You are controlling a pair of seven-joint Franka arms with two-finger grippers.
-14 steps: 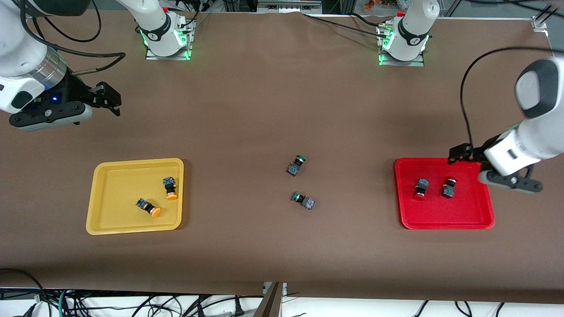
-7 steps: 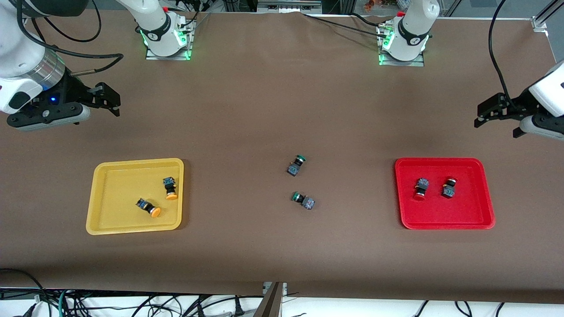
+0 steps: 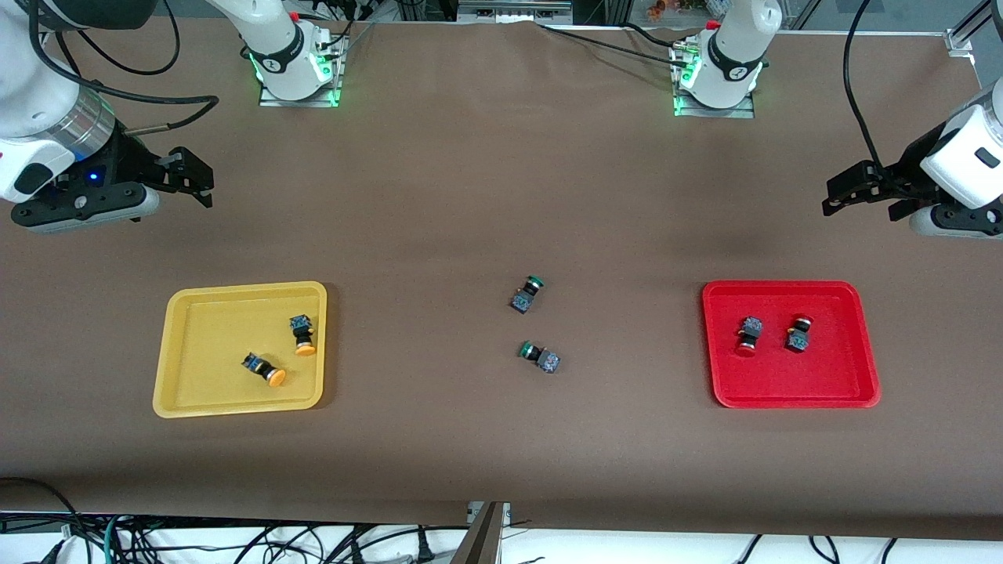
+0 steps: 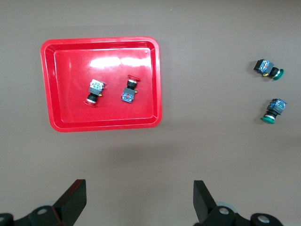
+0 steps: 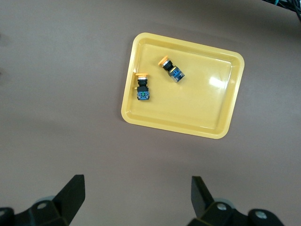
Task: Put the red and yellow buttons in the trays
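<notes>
**Inspector:** Status of the sorting. The yellow tray (image 3: 239, 348) at the right arm's end of the table holds both yellow-capped buttons: one (image 3: 302, 335) near the rim toward the table's middle, the other (image 3: 262, 369) nearer the front camera, both lying on their sides. The red tray (image 3: 790, 345) at the left arm's end holds the two red-capped buttons (image 3: 747, 334) (image 3: 798, 333) side by side, apart from each other, also tipped over.

**Operator:** And the arms?

**Inspector:** The left gripper (image 3: 852, 189) hangs over bare table, clear of the red tray, fingers spread and carrying nothing. The right gripper (image 3: 188, 177) hangs over bare table clear of the yellow tray, likewise spread and empty.

**Operator:** What remains?

**Inspector:** In my judgement, nothing of the placing. The two green-capped buttons (image 3: 527, 294) (image 3: 540, 356) lie on the brown table (image 3: 501, 196) between the trays and belong to neither. The step in hand looks like a retreat; done well, both arms stay high and away from the tray rims so nothing is nudged.

**Operator:** Condition of the parts?

**Inspector:** Dark blue-grey blocky bodies with black collars and round caps. Each cap colour matches its tray. No button touches a rim or overhangs one.
</notes>
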